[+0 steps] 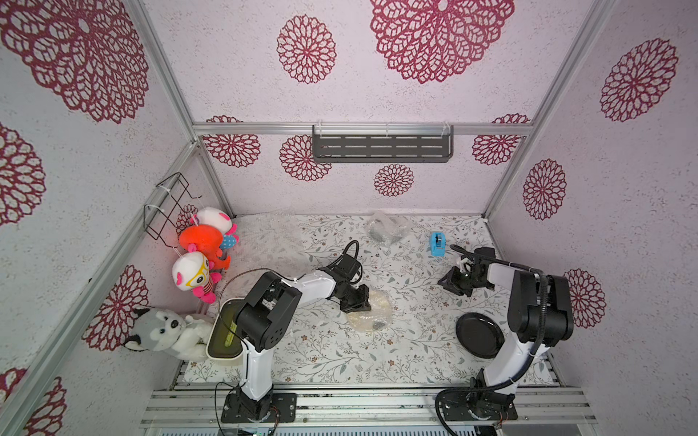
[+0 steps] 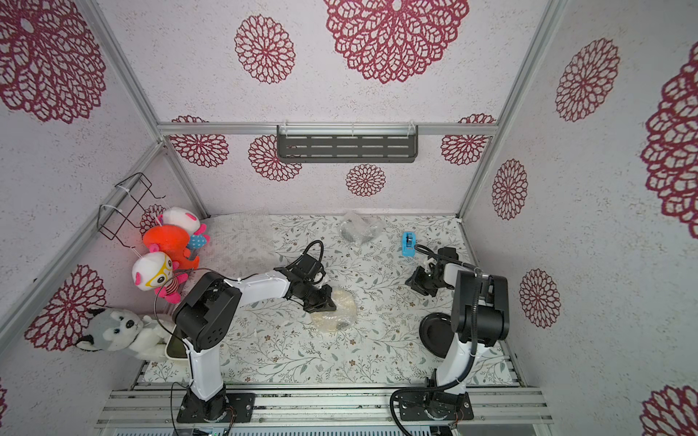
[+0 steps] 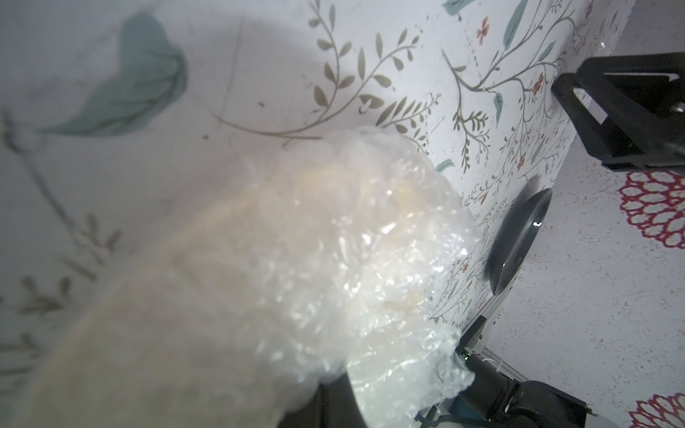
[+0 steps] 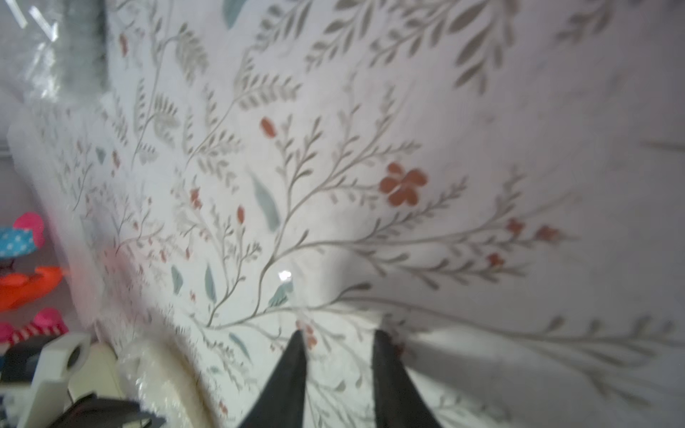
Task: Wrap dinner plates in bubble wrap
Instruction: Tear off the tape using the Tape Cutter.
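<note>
Cream plate (image 1: 377, 306), sheathed in bubble wrap (image 3: 370, 237), at mid-surface (image 1: 321, 351); left gripper (image 1: 355, 305) closed at its far-left rim, seemingly pinching a fold to keep the wrap tight; right gripper (image 4: 337, 333) parted and empty, hovering toward the right edge, apparently free for the next plate; black plate (image 1: 479, 334) bare near the front right corner, awaiting wrap; another wrapped bundle (image 1: 385, 228) by the far edge; spare sheet (image 1: 264, 234) flat in the far left corner.

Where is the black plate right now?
In both top views the black plate lies unwrapped on the table, robot's right side, partly hidden by the right arm.
</note>
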You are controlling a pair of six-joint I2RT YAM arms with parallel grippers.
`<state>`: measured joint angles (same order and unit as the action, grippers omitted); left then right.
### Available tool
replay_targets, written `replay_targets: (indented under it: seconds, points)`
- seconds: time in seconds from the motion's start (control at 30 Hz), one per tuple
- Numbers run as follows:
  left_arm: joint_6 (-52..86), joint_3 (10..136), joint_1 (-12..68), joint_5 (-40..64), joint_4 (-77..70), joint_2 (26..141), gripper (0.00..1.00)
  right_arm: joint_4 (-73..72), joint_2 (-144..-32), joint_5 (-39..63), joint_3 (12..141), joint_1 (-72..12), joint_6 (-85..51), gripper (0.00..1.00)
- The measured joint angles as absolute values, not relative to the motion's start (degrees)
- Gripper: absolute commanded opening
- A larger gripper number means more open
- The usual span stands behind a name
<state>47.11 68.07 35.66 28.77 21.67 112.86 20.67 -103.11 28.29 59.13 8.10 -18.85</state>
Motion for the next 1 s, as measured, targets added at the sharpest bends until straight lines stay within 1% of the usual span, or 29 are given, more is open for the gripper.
replay_targets:
  seconds: [0.03, 0.07, 0.2, 0.3, 0.37, 0.43, 0.63, 0.73, 0.87, 1.0]
  points:
    - [47.2, 68.1, 35.7, 28.8, 21.7, 112.9, 0.00, 22.1, -101.7, 27.9, 58.5, 8.1, -18.5, 0.56]
    - [47.2, 68.1, 35.7, 28.8, 21.7, 112.9, 0.00, 23.7, -100.2, 27.3, 58.0, 8.1, -18.2, 0.59]
    - [47.2, 68.1, 35.7, 28.8, 21.7, 112.9, 0.00, 27.7, -95.5, 24.1, 57.5, 8.1, -16.9, 0.62]
    - [47.2, 68.1, 35.7, 28.8, 21.7, 112.9, 0.00, 26.9, -93.6, 21.4, 57.9, 8.2, -16.0, 0.62]
    - [47.2, 68.1, 35.7, 28.8, 21.7, 112.9, 0.00, 24.5, -94.3, 21.2, 59.1, 8.5, -15.0, 0.61]
    - [47.2, 68.1, 35.7, 28.8, 21.7, 112.9, 0.00, 21.7, -97.5, 22.7, 62.3, 9.3, -13.5, 0.57]
    - [47.4, 68.1, 35.7, 28.7, 21.7, 112.9, 0.00, 16.5, -114.7, 30.9, 78.3, 10.8, -8.5, 0.51]
    - [47.5, 68.1, 35.7, 28.7, 21.7, 112.9, 0.00, 16.3, -119.9, 34.9, 82.7, 11.0, -7.0, 0.48]
    - [47.6, 68.1, 35.7, 28.7, 21.7, 112.9, 0.00, 16.3, -124.3, 38.6, 86.6, 11.0, -6.6, 0.45]
    - [47.6, 68.1, 35.7, 28.6, 21.8, 112.9, 0.00, 16.2, -125.8, 40.9, 87.7, 11.0, -6.3, 0.38]
